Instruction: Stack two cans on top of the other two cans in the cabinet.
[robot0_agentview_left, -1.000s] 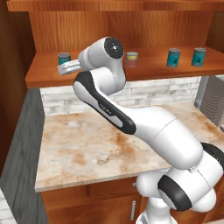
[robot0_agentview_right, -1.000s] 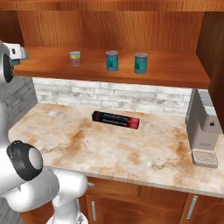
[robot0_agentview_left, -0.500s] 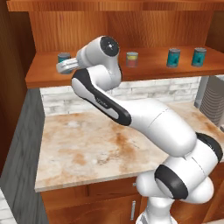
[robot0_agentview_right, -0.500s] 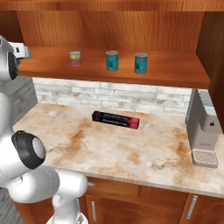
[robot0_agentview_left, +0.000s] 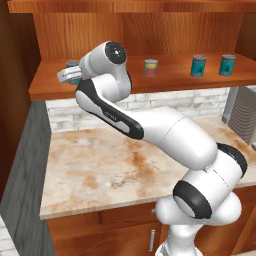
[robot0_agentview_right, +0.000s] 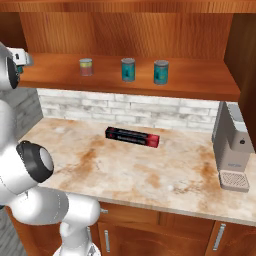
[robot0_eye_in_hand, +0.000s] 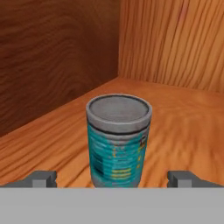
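Observation:
The cabinet shelf (robot0_agentview_left: 170, 82) carries a row of cans. At its far left stands a teal can (robot0_agentview_left: 73, 64), and my gripper (robot0_agentview_left: 67, 76) is right at it. In the hand view this teal can (robot0_eye_in_hand: 118, 140) stands upright, close in, centred between my gripper's (robot0_eye_in_hand: 113, 179) wide-apart fingertips (robot0_eye_in_hand: 41, 178), which are open and not touching it. A yellow and red can (robot0_agentview_left: 150, 67) stands mid-shelf. Two more teal cans (robot0_agentview_left: 198, 65) (robot0_agentview_left: 227, 64) stand to the right. The right base view shows the yellow can (robot0_agentview_right: 86, 66) and the teal pair (robot0_agentview_right: 128, 69) (robot0_agentview_right: 161, 72).
A long black-and-red box (robot0_agentview_right: 132, 136) lies on the marble counter (robot0_agentview_right: 150, 170) below the shelf. A grey coffee machine (robot0_agentview_right: 232, 150) stands at the counter's right end. The cabinet's side wall (robot0_eye_in_hand: 52, 57) and back panel (robot0_eye_in_hand: 175, 39) meet close behind the left can.
The arm has swung further left and in toward the leftmost teal can. The jaws have stayed wide apart, and no can has moved.

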